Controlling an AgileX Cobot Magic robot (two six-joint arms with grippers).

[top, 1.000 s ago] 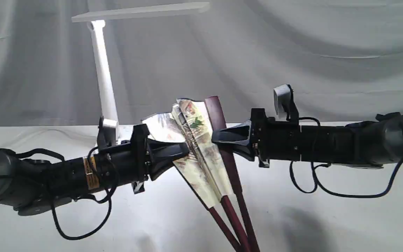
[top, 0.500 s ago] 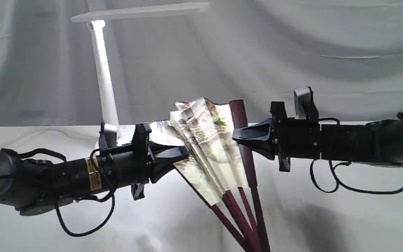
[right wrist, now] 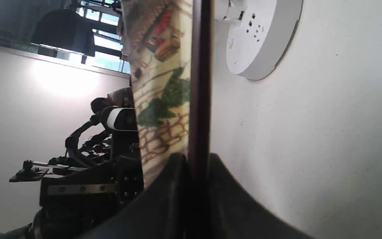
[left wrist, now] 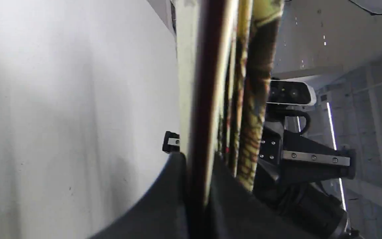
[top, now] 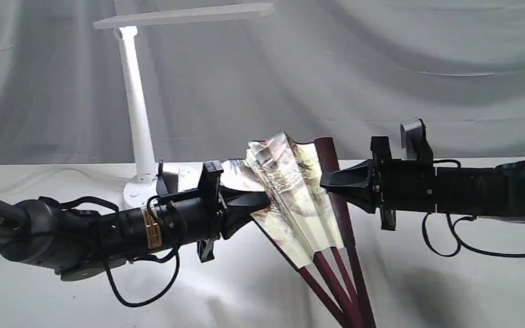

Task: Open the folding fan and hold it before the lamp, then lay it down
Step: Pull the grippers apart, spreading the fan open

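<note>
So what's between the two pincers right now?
The partly spread folding fan: its pleated paper fills the gap, with the left pincer shut on one outer guard and the right pincer on the other. The exterior view shows it best.

The left arm (top: pixel 121 230) comes in from the low left and climbs slightly toward the middle. Its bulky joint sits far out to the side, and a loose black cable (top: pixel 144 300) loops under the forearm. The left hand (top: pixel 262 202) is pinched tight on one outer rib of the folding fan (top: pixel 296 200), its two black fingers (left wrist: pixel 164 199) pressed either side of the rib. The right arm (top: pixel 472 196) reaches in almost level from the other side, its wrist straight. The right hand (top: pixel 328 182) is clamped the same way on the opposite maroon rib. The two hands face each other, apart, with only pleats between them.
</note>
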